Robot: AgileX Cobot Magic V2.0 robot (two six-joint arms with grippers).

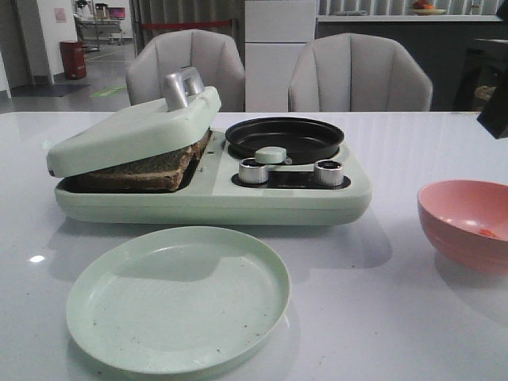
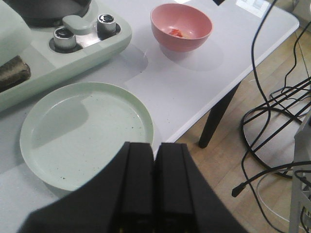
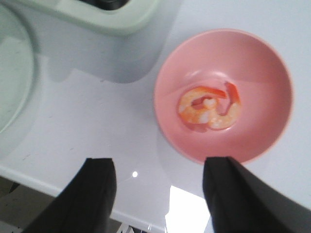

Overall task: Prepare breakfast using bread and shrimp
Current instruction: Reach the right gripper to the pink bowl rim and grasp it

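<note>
The front view faces low across the table toward the chairs, while both wrist views look steeply down, sharing the pink bowl.
</note>
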